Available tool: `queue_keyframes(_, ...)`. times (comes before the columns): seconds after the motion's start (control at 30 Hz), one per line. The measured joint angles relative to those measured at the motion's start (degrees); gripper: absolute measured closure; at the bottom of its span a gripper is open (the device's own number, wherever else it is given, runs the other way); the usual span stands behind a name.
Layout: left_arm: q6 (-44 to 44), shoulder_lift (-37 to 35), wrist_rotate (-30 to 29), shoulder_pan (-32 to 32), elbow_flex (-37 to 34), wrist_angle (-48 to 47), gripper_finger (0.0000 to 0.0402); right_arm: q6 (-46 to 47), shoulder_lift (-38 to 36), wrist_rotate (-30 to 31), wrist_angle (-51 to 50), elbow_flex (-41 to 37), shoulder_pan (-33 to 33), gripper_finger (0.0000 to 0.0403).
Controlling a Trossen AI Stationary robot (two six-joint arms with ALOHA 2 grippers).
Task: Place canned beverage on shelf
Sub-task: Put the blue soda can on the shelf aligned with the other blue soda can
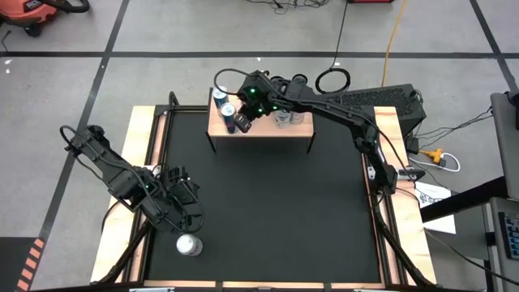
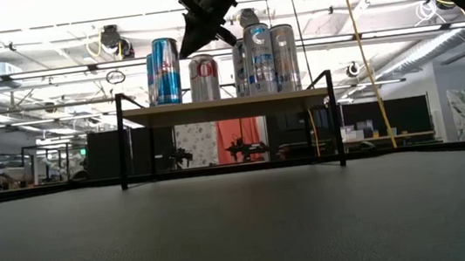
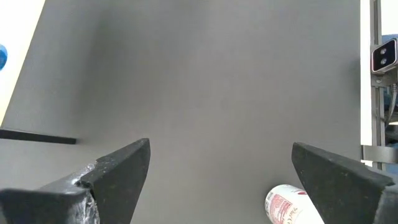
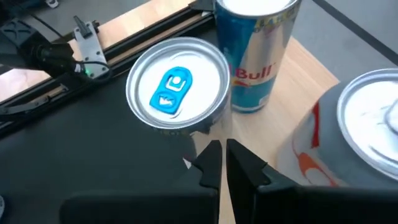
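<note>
The right tool [image 1: 243,114] is seen above the shelf [image 1: 259,128], its two fingers [image 4: 211,163] pressed together with nothing between them, hanging over the cans without a visible touch. The left tool [image 1: 180,212] is spread wide and holds nothing; it hovers near the counter's front left, just beside a can standing upright. In the left wrist view only part of that can is shown, its label cut off.

On the shelf, at the far edge of the black counter [image 1: 268,203], several cans stand upright: a blue and silver can [image 2: 164,71], a white and red can [image 2: 204,77] and taller silver cans [image 2: 270,58] behind. Their exact count cannot be told, as they overlap.

Beyond the counter, a bright workshop with ceiling lights is seen.
</note>
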Motion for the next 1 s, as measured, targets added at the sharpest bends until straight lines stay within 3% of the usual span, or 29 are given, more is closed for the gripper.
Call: queue_keyframes(1.0,1.5,0.0,0.0,0.0,0.0,0.0,0.0008,0.2,2.4,-3.9,6.5,0.0,0.1,0.0399)
